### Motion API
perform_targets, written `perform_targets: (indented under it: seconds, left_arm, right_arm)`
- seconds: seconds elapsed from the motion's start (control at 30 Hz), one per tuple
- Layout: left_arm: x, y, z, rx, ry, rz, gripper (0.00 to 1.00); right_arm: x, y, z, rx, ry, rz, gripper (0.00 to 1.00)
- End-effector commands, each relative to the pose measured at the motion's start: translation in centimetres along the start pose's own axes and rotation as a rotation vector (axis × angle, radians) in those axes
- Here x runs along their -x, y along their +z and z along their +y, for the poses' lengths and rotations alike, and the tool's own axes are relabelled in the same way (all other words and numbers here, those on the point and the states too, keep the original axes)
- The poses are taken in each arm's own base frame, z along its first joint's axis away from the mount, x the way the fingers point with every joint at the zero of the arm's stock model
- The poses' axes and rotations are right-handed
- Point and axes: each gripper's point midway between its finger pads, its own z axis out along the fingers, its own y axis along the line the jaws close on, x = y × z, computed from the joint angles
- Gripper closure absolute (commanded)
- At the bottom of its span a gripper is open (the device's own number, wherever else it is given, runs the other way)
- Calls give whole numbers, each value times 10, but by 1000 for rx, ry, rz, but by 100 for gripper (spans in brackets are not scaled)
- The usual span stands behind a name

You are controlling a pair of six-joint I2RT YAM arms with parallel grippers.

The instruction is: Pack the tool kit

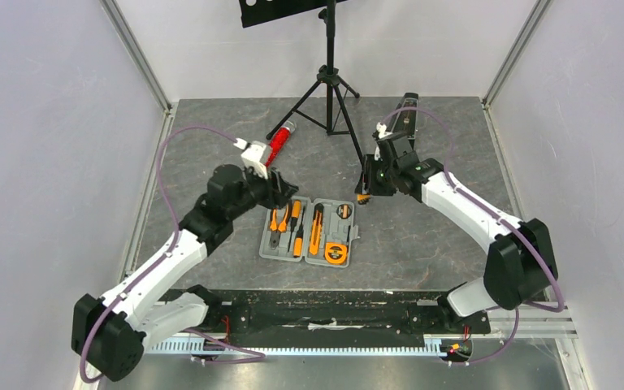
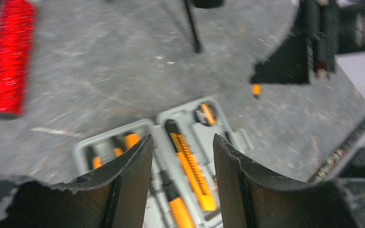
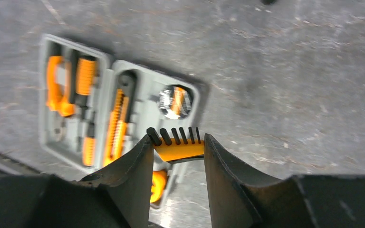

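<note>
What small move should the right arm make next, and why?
Probably move the right gripper toward the left one for a handover: the right clamps an orange bit holder, held up beside the case, not yet in a recess.

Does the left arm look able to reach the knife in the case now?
Probably yes. The left gripper hangs open and empty over the case, the knife lies uncovered in its recess, and the right gripper, holding a bit holder, is off to the side.

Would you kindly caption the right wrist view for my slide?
The right gripper holds an orange bit holder near the open grey tool case.
</note>
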Motion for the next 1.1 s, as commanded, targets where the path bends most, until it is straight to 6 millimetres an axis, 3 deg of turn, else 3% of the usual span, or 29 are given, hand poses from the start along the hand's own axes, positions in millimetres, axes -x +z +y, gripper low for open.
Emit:
perform_targets:
  seconds: [0.0, 0.27, 0.47, 0.8, 1.07]
  left_arm:
    - [24, 8, -71, -257, 12, -158, 45]
    - [1, 33, -108, -359, 81, -200, 47]
    - [-6, 51, -123, -393, 120, -233, 49]
    - [-24, 71, -124, -375, 134, -188, 53]
    - [-26, 77, -122, -357, 96, -186, 64]
  right_arm:
    - [39, -26, 54, 248, 98, -128, 88]
    - [44, -47, 84, 435, 178, -161, 89]
    - [37, -50, 88, 482, 204, -158, 89]
    - [37, -55, 93, 518, 217, -163, 89]
    - [34, -58, 94, 534, 220, -166, 89]
